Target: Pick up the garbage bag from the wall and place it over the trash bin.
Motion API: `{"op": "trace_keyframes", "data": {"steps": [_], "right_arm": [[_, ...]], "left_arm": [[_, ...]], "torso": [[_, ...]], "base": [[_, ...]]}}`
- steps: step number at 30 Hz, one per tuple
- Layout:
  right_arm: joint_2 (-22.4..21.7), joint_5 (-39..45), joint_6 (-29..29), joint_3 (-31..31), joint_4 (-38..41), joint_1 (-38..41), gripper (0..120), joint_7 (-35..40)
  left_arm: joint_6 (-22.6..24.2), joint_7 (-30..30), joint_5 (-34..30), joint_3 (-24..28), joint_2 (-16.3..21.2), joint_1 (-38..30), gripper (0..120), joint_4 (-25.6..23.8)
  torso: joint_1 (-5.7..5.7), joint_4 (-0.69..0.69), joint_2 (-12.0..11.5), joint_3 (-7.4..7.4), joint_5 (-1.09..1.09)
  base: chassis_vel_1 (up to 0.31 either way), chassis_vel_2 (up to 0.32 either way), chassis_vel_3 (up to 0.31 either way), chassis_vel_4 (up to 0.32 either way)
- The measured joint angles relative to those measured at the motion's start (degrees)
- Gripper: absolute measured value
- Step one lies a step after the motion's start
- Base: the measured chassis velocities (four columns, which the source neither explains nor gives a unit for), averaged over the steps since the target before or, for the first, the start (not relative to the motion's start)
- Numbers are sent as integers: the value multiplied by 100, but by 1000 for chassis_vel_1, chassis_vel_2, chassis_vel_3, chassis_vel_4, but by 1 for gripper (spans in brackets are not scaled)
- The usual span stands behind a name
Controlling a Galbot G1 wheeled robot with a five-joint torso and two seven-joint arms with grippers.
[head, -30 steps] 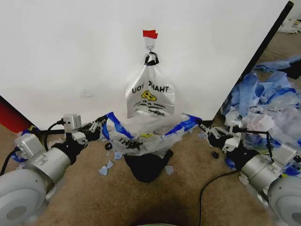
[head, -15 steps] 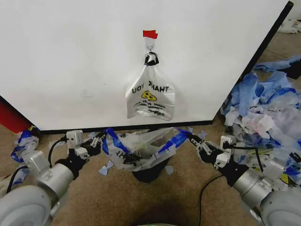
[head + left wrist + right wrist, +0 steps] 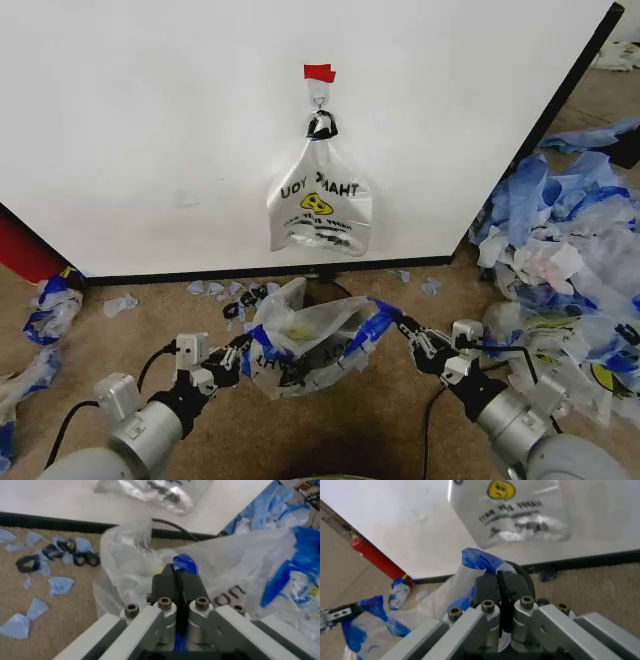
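The garbage bag, clear plastic with blue handles, hangs stretched between my two grippers low over the carpet. My left gripper is shut on one blue handle. My right gripper is shut on the other blue handle. The trash bin sits under and behind the bag, and only its black mesh rim shows. The wall stands behind, with a red tape patch and a hook.
A second smiley bag with a black top hangs from the hook. A heap of blue-and-white plastic scraps lies to the right. A red cylinder stands at the wall's left end. Small scraps and a black cable lie on the carpet.
Both grippers have come down and closer together, bringing the bag down with them. The bin's black body showed below the bag; now the bag covers it.
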Motion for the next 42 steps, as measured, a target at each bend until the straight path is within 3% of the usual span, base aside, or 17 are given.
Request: {"op": "trace_keyframes", "data": {"steps": [12, 16, 18, 21, 25, 34, 42], "right_arm": [[213, -490, 173, -149, -415, -142, 0, -93], [292, -414, 574, 211, -397, -23, 0, -842], [308, -388, 660, 267, -387, -5, 0, -974], [424, -189, 1091, 695, -157, 165, 0, -1781], [497, 78, 1169, 1127, 144, 291, 0, -2117], [402, 404, 1052, 1510, 617, 13, 0, -2033], [245, 653, 824, 1557, 691, -12, 0, -1723]], "left_arm": [[-49, 0, 33, 81, -76, -50, 0, 0], [-183, -13, -68, -442, -19, -194, 0, 0], [-200, -7, -76, -507, -18, -195, 0, 0], [-319, 112, 84, -766, 5, -232, 0, -1], [-357, 166, 124, -876, 49, -299, 0, -1], [-385, 189, -73, -1023, 143, -176, 0, -1], [-349, 86, -998, -1079, 666, -194, 0, -2]], "torso": [[0, 0, 0, 0, 0], [0, -2, 0, 1, 1], [1, -1, 0, 1, 1], [0, -1, 0, 1, -2], [0, 0, 0, 1, 0], [0, -1, 0, 0, 0], [1, -2, 0, 0, 2]], "base": [[0, 0, 0, 0], [0, 0, 0, 0], [0, 0, 0, 0], [0, 0, 0, 0], [0, 0, 0, 0], [0, 0, 0, 0], [0, 0, 0, 0]]}}
